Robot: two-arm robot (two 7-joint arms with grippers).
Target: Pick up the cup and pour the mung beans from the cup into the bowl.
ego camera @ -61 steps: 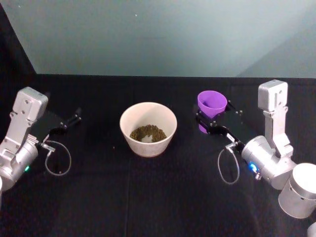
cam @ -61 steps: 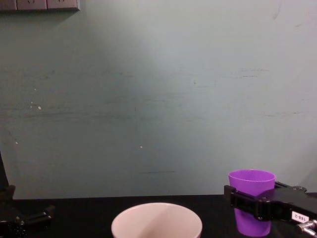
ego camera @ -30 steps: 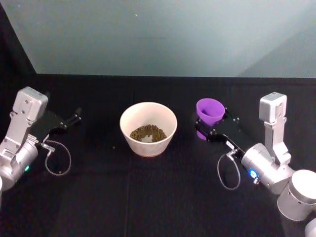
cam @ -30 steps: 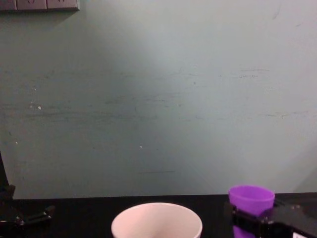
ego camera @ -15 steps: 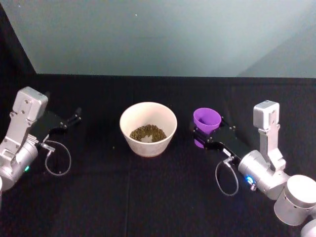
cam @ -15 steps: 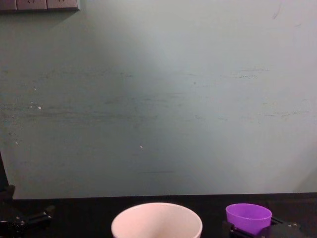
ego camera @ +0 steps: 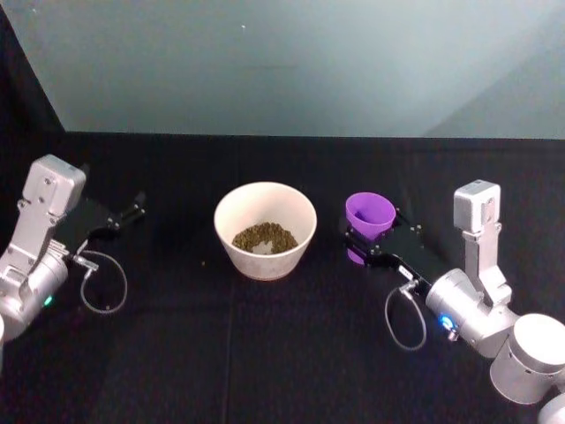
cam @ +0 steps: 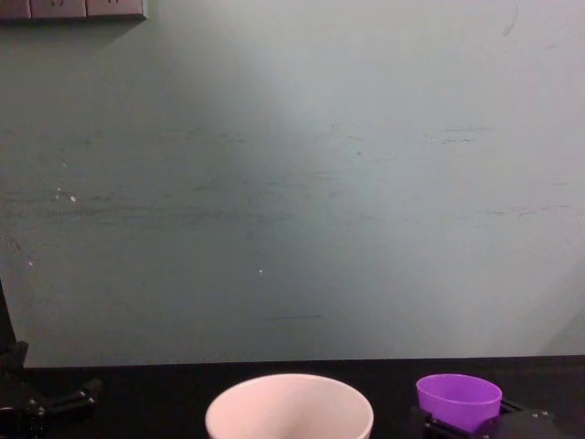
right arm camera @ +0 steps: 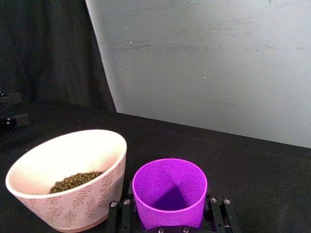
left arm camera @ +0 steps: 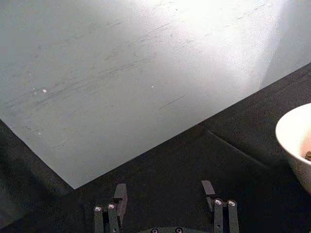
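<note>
**Evidently, beans are in the bowl; cup to be released**

The table (ego camera: pixel 265 353) carries the cream bowl (ego camera: pixel 265 231), where the mung beans (ego camera: pixel 264 237) lie. Just beside it, the empty purple cup (right arm camera: pixel 169 191) stands upright, gripped by the right gripper (right arm camera: pixel 170 224). Pouring seems done; release is called for next. The left gripper (left arm camera: pixel 165 206) is parked, spread wide.

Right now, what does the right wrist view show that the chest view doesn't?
Right wrist view alone: beans inside the bowl, a leaf pattern on its outer wall, the cup's empty interior, and the right gripper shut around it. Chest view alone: wall outlets up top. Both: bowl, upright cup, black table, grey wall.
</note>
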